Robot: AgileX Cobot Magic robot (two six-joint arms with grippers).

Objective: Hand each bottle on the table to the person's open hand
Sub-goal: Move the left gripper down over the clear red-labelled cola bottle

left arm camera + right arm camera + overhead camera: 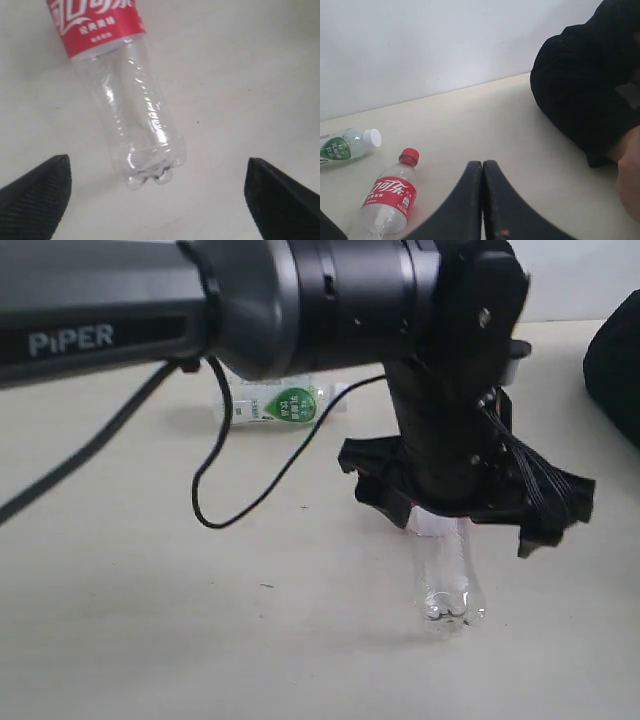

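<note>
A clear cola bottle with a red label lies on the pale table, its base towards the front. My left gripper hangs over its upper half and hides the cap. In the left wrist view the cola bottle lies ahead of the open left gripper, clear of both wide-apart fingertips. A white-labelled bottle with a green mark lies farther back. My right gripper is shut and empty, away from the cola bottle and the white-labelled bottle. Only an edge of the person's hand shows.
The person's black sleeve rests on the table at the right, also seen as the dark sleeve at the exterior view's edge. A black cable droops from the left arm towards the table. A white wall runs behind the table.
</note>
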